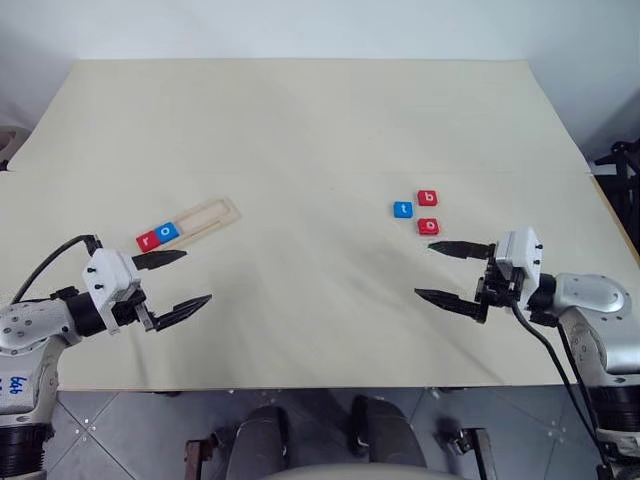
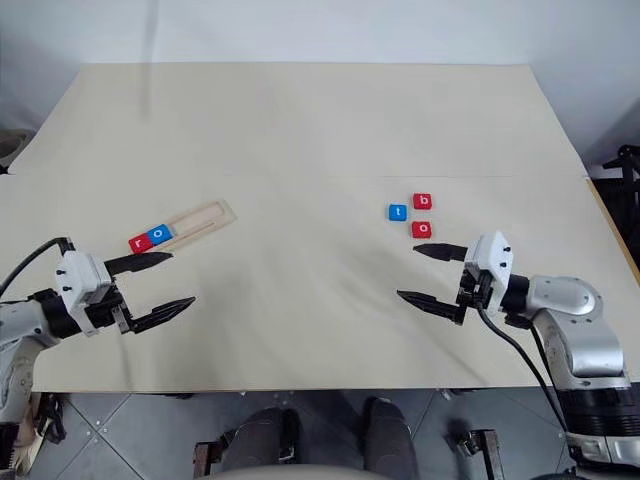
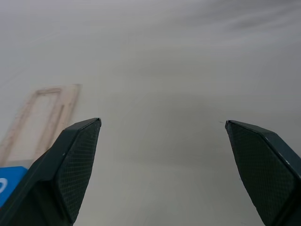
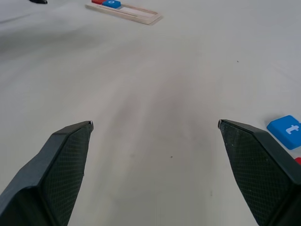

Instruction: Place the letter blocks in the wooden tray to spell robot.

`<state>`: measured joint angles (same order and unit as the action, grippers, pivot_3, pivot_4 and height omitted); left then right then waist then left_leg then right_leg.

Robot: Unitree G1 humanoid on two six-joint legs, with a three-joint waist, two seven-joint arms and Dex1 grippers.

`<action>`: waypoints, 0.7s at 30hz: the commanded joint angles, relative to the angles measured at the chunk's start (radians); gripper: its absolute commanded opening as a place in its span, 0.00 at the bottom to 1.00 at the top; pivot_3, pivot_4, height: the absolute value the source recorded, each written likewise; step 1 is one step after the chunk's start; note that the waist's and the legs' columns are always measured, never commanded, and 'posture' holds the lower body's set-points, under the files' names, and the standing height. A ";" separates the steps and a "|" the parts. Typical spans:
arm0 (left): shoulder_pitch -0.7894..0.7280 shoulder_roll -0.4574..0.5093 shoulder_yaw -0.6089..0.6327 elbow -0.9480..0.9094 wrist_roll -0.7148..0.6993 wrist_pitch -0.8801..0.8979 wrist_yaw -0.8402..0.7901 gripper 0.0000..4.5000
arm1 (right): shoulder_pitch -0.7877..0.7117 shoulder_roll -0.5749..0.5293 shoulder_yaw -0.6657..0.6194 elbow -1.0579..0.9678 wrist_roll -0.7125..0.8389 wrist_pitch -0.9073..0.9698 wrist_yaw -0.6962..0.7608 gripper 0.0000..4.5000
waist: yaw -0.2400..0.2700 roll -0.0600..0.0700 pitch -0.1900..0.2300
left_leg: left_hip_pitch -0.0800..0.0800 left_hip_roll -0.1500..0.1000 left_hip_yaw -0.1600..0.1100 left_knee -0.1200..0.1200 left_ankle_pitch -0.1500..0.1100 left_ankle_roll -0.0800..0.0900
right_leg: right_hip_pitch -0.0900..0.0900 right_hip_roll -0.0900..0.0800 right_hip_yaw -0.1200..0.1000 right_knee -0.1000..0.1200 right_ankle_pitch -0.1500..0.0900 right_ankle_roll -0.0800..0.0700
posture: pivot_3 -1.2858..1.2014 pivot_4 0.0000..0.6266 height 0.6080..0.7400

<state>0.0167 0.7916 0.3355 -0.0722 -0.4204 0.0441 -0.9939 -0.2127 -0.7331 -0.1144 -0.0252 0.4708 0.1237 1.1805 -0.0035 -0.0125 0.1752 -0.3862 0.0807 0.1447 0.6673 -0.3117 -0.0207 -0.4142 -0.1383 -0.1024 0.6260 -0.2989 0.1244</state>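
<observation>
The wooden tray [image 1: 205, 220] lies slanted on the left of the table, with a red "r" block [image 1: 148, 240] and a blue "o" block [image 1: 168, 232] in its near end. On the right lie a blue "t" block [image 1: 402, 209], a red "b" block [image 1: 427, 197] and a red "o" block [image 1: 428, 226]. My left gripper [image 1: 185, 278] stands open just in front of the tray's near end, holding nothing. Just below the three loose blocks my right gripper [image 1: 430, 270] hovers, open and empty. The right wrist view catches the "t" block [image 4: 287, 131] and the tray [image 4: 136, 12].
The pale table [image 1: 300, 130] stretches wide and bare between the tray and the loose blocks. Its front edge runs just below both grippers, with tiled floor beyond. Dark equipment [image 1: 625, 165] stands off the table's right side.
</observation>
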 commanded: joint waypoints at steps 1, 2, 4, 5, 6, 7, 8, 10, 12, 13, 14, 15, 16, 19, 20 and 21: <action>0.016 -0.016 0.027 -0.045 0.001 -0.022 0.028 1.00 | -0.025 0.016 0.014 0.031 -0.011 -0.051 0.032 0.99 | 0.000 0.000 0.000 | 0.000 0.000 0.000 0.000 0.000 0.000 | 0.000 0.000 0.000 0.000 0.000 0.000 | 0.52 0.24 1.00; 0.023 -0.021 0.033 -0.053 0.001 -0.022 0.040 1.00 | -0.033 0.022 0.019 0.042 -0.015 -0.060 0.037 0.99 | 0.000 0.000 0.000 | 0.000 0.000 0.000 0.000 0.000 0.000 | 0.000 0.000 0.000 0.000 0.000 0.000 | 0.52 0.24 1.00; 0.044 -0.039 0.065 -0.075 -0.018 0.015 0.089 1.00 | -0.057 0.046 0.032 0.055 -0.013 -0.067 0.037 0.99 | -0.003 0.000 0.000 | 0.000 0.000 0.000 0.001 0.000 0.000 | 0.000 0.000 0.000 0.000 0.000 0.000 | 0.52 0.24 1.00; 0.067 -0.054 0.094 -0.086 -0.042 0.027 0.102 1.00 | -0.074 0.069 0.040 0.050 -0.007 -0.064 0.027 0.99 | -0.005 0.000 0.000 | 0.000 0.000 0.000 0.000 0.000 0.000 | 0.000 0.000 0.000 0.000 0.000 0.000 | 0.52 0.24 1.00; 0.089 -0.067 0.119 -0.094 -0.056 0.032 0.115 1.00 | -0.089 0.090 0.047 0.044 -0.001 -0.059 0.018 0.99 | -0.012 0.000 0.000 | 0.000 0.001 0.000 0.000 0.000 0.000 | 0.000 0.000 0.000 0.000 0.000 0.000 | 0.52 0.24 1.00; 0.120 -0.088 0.152 -0.096 -0.060 0.034 0.141 1.00 | -0.105 0.118 0.054 0.027 0.009 -0.048 0.002 0.99 | -0.016 0.000 0.000 | 0.000 0.001 0.000 0.000 0.000 0.000 | 0.000 0.001 0.000 0.001 0.000 0.000 | 0.52 0.24 1.00; 0.161 -0.123 0.195 -0.093 -0.065 0.023 0.170 1.00 | -0.125 0.156 0.066 0.001 0.020 -0.038 -0.023 0.99 | -0.023 0.000 0.000 | 0.000 0.001 0.000 0.000 0.000 0.000 | 0.000 0.001 0.000 0.001 0.000 0.000 | 0.52 0.24 1.00; 0.221 -0.176 0.256 -0.081 -0.060 0.001 0.222 1.00 | -0.154 0.211 0.090 -0.044 0.029 -0.017 -0.055 0.99 | -0.029 0.000 0.000 | 0.001 0.002 0.001 0.000 0.000 -0.001 | -0.001 0.001 0.000 0.001 0.000 -0.001 | 0.52 0.24 1.00; 0.269 -0.223 0.303 -0.073 -0.080 0.002 0.253 1.00 | -0.172 0.251 0.121 -0.086 0.022 -0.013 -0.073 0.99 | -0.031 0.000 0.000 | 0.000 0.003 0.000 0.000 -0.001 -0.002 | -0.001 0.002 0.000 0.001 0.000 -0.001 | 0.52 0.24 1.00; 0.286 -0.246 0.324 -0.056 -0.078 -0.008 0.272 1.00 | -0.177 0.265 0.137 -0.111 0.023 -0.005 -0.077 0.99 | -0.028 0.000 0.000 | 0.000 0.003 0.000 0.000 -0.001 -0.002 | -0.001 0.002 0.000 0.001 0.000 -0.001 | 0.52 0.24 1.00; 0.292 -0.257 0.335 -0.042 -0.076 -0.014 0.284 1.00 | -0.181 0.273 0.147 -0.124 0.023 0.001 -0.080 0.99 | -0.024 0.000 0.000 | 0.000 0.003 0.000 0.000 -0.001 -0.002 | -0.001 0.002 0.000 0.001 0.000 -0.001 | 0.52 0.24 1.00; 0.294 -0.264 0.338 -0.027 -0.075 -0.018 0.286 1.00 | -0.183 0.276 0.153 -0.136 0.027 0.009 -0.081 0.99 | -0.019 0.000 0.000 | 0.000 0.003 0.000 0.001 -0.002 -0.002 | -0.001 0.002 0.000 0.001 0.000 -0.001 | 0.52 0.24 1.00; 0.294 -0.267 0.339 -0.015 -0.075 -0.020 0.285 1.00 | -0.185 0.278 0.157 -0.143 0.028 0.015 -0.083 0.99 | -0.013 0.000 0.000 | 0.000 0.003 -0.001 0.002 -0.002 -0.001 | 0.000 0.002 0.000 0.000 0.000 -0.001 | 0.52 0.24 1.00; 0.239 -0.233 0.318 0.045 -0.077 -0.010 0.258 1.00 | -0.183 0.260 0.153 -0.158 0.033 0.030 -0.077 0.99 | 0.004 -0.001 -0.001 | -0.001 0.003 -0.001 0.008 -0.005 0.000 | 0.001 0.002 0.000 -0.001 0.000 -0.001 | 0.52 0.24 1.00; 0.223 -0.221 0.311 0.061 -0.077 -0.006 0.246 1.00 | -0.182 0.255 0.151 -0.160 0.034 0.033 -0.076 0.99 | 0.006 -0.001 -0.001 | -0.001 0.003 -0.002 0.010 -0.006 0.000 | 0.001 0.002 -0.001 0.000 0.000 -0.001 | 0.52 0.24 1.00; 0.190 -0.192 0.298 0.097 -0.070 -0.004 0.222 1.00 | -0.177 0.244 0.146 -0.166 0.035 0.038 -0.072 0.99 | 0.006 -0.001 -0.001 | -0.001 0.004 -0.002 0.011 -0.007 0.000 | 0.001 0.002 -0.001 0.000 0.000 -0.001 | 0.52 0.24 1.00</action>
<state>0.2362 0.5594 0.6385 0.0095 -0.4765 0.0485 -0.7427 -0.3878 -0.4672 0.0578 -0.1534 0.4854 0.1573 1.1031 0.0026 -0.0138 0.1744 -0.3877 0.0845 0.1431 0.6792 -0.3190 -0.0207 -0.4135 -0.1362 -0.1033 0.6262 -0.2992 0.1229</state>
